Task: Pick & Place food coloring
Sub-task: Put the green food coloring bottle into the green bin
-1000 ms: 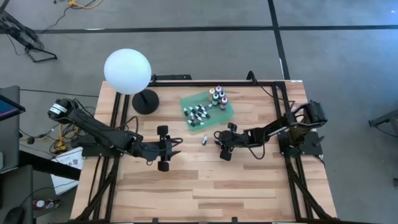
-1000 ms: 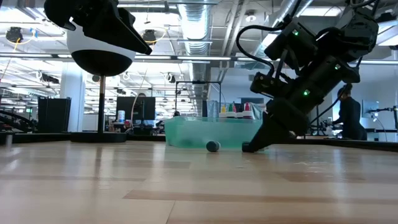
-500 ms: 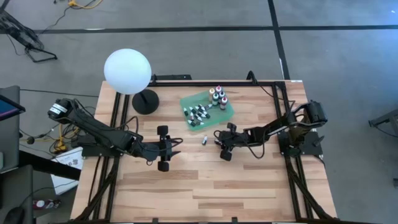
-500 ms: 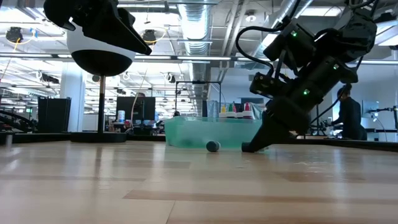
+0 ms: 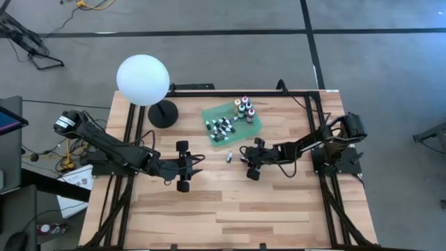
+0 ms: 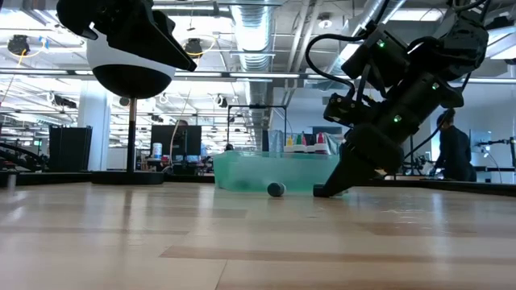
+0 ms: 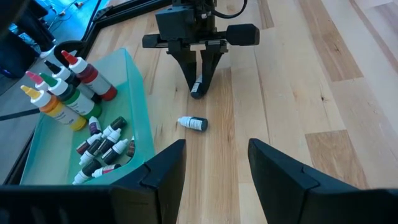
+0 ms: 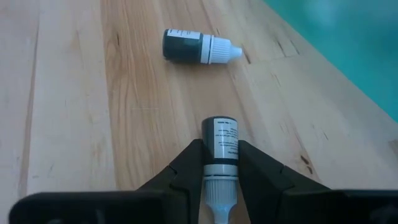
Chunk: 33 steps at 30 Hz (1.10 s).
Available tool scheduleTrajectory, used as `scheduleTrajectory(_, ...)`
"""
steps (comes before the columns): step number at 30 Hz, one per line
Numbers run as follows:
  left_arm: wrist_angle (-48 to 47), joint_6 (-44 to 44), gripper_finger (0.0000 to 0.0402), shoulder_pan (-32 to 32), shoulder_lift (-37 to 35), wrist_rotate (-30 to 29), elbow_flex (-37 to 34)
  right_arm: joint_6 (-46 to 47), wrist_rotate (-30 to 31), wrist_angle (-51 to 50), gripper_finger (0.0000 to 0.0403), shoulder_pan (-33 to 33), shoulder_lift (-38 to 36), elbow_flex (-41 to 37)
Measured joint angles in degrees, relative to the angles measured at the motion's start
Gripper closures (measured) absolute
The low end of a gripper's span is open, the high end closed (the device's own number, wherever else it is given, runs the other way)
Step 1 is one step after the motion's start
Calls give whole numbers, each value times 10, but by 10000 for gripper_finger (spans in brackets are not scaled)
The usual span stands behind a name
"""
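The food coloring bottles mostly sit in a flat green tray [image 5: 232,118] [image 7: 134,93]: taller yellow, green, red and dark ones [image 7: 65,87] standing, tiny white-tipped droppers [image 7: 102,146] lying. One dark dropper [image 8: 196,48] [image 5: 228,157] [image 7: 193,123] lies on its side on the wood beside the tray. My right gripper [image 8: 220,155] [image 5: 246,159] is just right of it, low at the table, shut on a second small dropper [image 8: 220,140]. My left gripper [image 7: 214,168] [image 5: 185,166] waits open toward the table's left, above the wood. My right gripper pinches the small dropper between its two fingers [image 8: 186,158], at the neck end of the dark labelled body [image 8: 220,152]. The bottle lies along the fingers, base forward [image 8: 220,124], white tip [image 8: 217,199] pointing back. The fingers slant down from the table's right to the tabletop [image 6: 322,190].
A white globe lamp [image 5: 143,80] on a black base [image 5: 163,113] stands at the far left of the table. A black frame rail [image 5: 230,91] edges the table. Bare wood [image 5: 230,209] stretches across the near half. A person [image 6: 454,153] stands in the room behind.
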Motion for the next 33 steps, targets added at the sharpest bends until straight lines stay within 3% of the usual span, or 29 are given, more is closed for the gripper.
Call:
scheduleTrajectory(13,0,0,233,0,0,-1,0,0,-3,1,322,0,0,0)
scheduleTrajectory(21,-4,1,233,0,0,-1,0,-16,-46,7,321,14,0,9)
scheduleTrajectory(25,-9,1,233,0,0,-1,0,-41,-83,10,321,30,0,39)
scheduleTrajectory(33,-9,1,233,0,0,-2,0,-132,-58,-47,321,45,0,135)
